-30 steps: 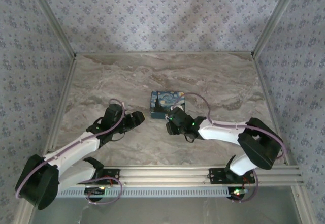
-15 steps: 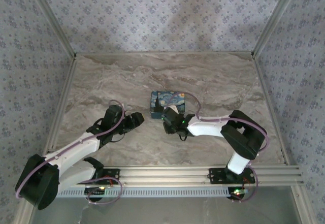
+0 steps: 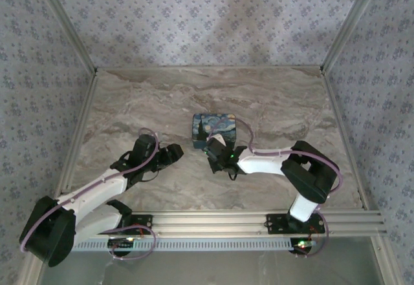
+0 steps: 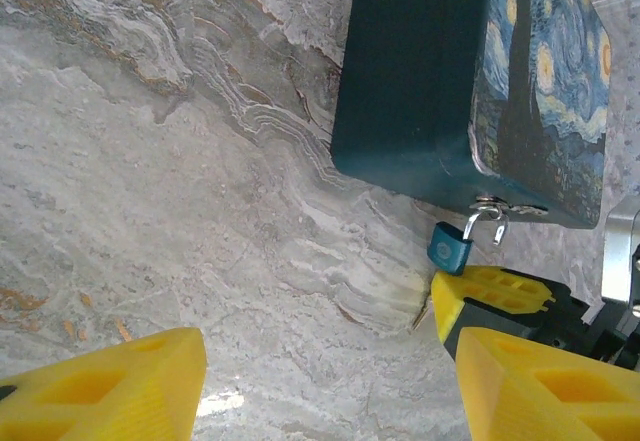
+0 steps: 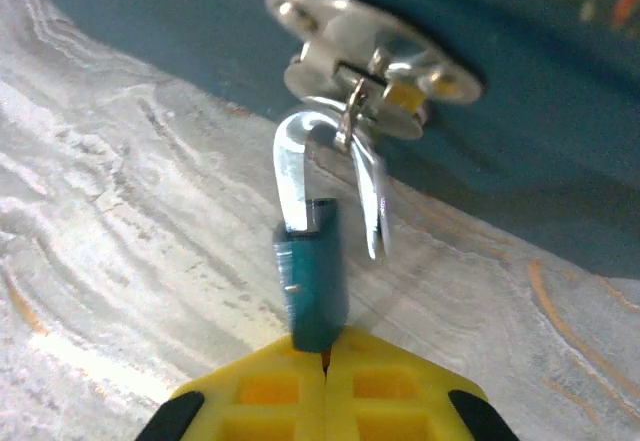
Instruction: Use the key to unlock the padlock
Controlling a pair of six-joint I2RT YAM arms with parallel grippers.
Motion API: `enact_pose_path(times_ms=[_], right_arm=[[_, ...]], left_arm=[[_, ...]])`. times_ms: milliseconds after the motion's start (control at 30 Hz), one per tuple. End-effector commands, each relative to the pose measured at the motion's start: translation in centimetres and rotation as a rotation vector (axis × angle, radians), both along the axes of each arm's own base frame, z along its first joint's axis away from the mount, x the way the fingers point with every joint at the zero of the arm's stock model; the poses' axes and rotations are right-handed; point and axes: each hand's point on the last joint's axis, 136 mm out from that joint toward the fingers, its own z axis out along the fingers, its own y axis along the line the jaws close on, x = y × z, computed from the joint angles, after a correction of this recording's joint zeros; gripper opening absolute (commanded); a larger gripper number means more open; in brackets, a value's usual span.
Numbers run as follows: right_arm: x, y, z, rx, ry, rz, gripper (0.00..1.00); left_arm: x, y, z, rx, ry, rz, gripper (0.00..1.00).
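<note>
At the lower end of the blue padlock (image 5: 312,286) hung on the tin (image 4: 410,71), right fingers (image 5: 280,386) are closed; left fingers (image 4: 110,381) gape, empty.

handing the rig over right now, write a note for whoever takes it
Left pincer: open, empty, short of the tin.
Right pincer: shut, tips at the lower end of the padlock; whether a key sits between them, cannot tell.
Padlock hangs by its shackle from the tin's hasp.
Done: one shackle leg looks free of the body, so probably unlocked.
Left: confirm that.
</note>
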Motion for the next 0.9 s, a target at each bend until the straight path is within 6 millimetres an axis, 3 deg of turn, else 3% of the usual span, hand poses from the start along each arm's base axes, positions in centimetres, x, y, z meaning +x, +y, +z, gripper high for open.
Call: enact_pose_path(times_ms=[0,233,533,867], right_arm=[[-1.0,0.0,0.5,-0.044,0.018,0.086,0.03],[-1.8,1.0,2.3,-0.025,-0.005,0.246,0.00],[-2.9,2.4,3.8,-0.011,-0.031,0.444,0.00],[-3.9,2.6,3.3,-0.062,0.001,0.548,0.00]], left_arm=[[0.2,0.0,0.7,-0.014,-0.030,0.010,0.67],[1.1,0.3,1.6,-0.013,-0.055,0.030,0.69],[4.3,-0.3,3.6,-0.006,-0.083,0.017,0.70],[7.6,-2.6,3.9,-0.023,-0.072,-0.021,0.70]])
